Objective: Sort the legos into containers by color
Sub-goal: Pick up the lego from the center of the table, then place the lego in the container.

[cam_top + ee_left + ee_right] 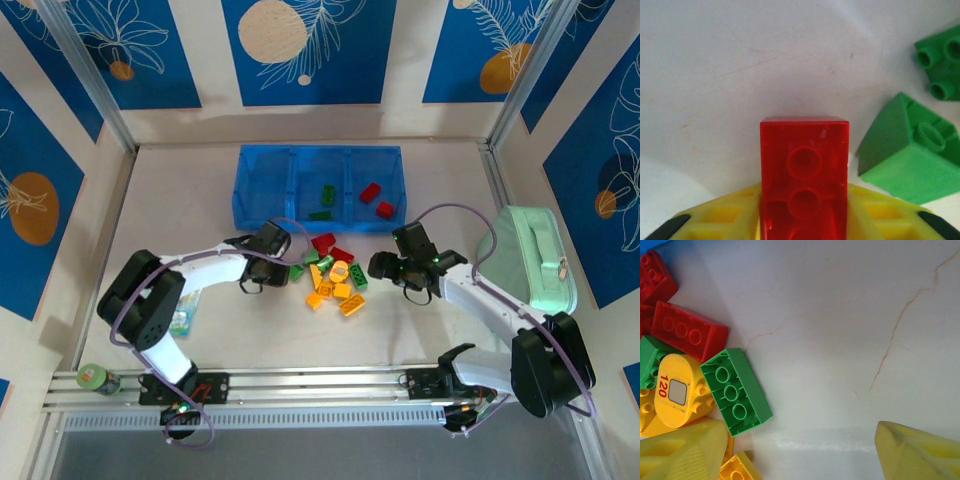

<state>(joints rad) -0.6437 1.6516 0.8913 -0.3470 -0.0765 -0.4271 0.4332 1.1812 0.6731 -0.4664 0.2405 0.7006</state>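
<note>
Pale tabletop (200,200), overhead: containers (262,185) at 12 o'clock hold two green and two red legos (370,192); about ten wait in a pile (335,278) between left gripper (290,270) and right gripper (385,266) | left wrist: fingers (725,215) clamp red brick (804,175), green bricks (910,155) at 3 o'clock | right wrist: jaws apart, empty; green brick (736,391) at 9 o'clock

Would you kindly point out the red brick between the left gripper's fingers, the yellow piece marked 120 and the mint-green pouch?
red brick (804,175), left wrist view, middle of its ringed face.
yellow piece marked 120 (679,391), right wrist view, its grey square label.
mint-green pouch (520,270), top external view, its top panel.
</note>
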